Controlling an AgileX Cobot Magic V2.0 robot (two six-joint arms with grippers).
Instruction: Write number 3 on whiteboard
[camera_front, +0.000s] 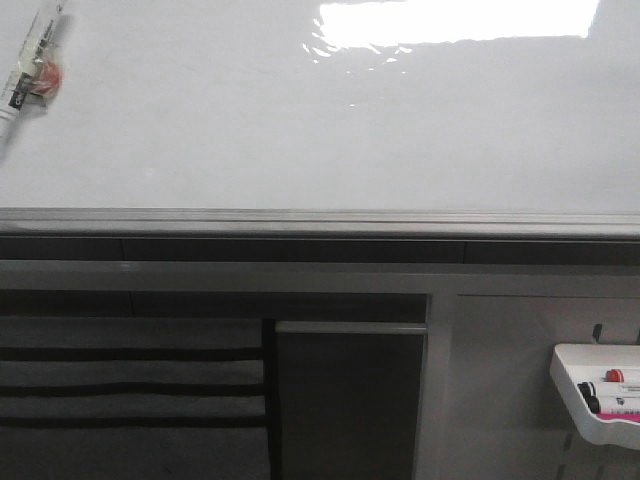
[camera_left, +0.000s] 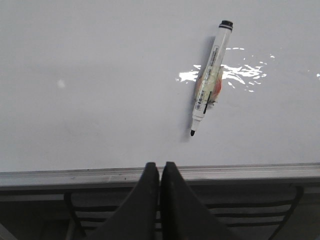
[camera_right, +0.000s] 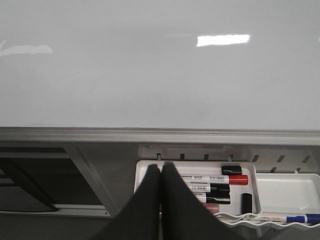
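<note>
The blank whiteboard carries an uncapped marker, light, stiff and slick, lying at ten o'clock in the front view, best pinched mid-barrel; left gripper and right gripper are both pressed together, empty.

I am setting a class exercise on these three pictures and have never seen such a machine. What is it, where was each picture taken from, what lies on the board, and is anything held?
It is a robot with two arms. The front view looks forward over a glossy whiteboard. The other two come from cameras on the wrists. The left gripper and right gripper are shut and hold nothing. An uncapped marker lies on the board; no digit is written yet. Below the board's edge hangs a white tray holding more markers.
</note>
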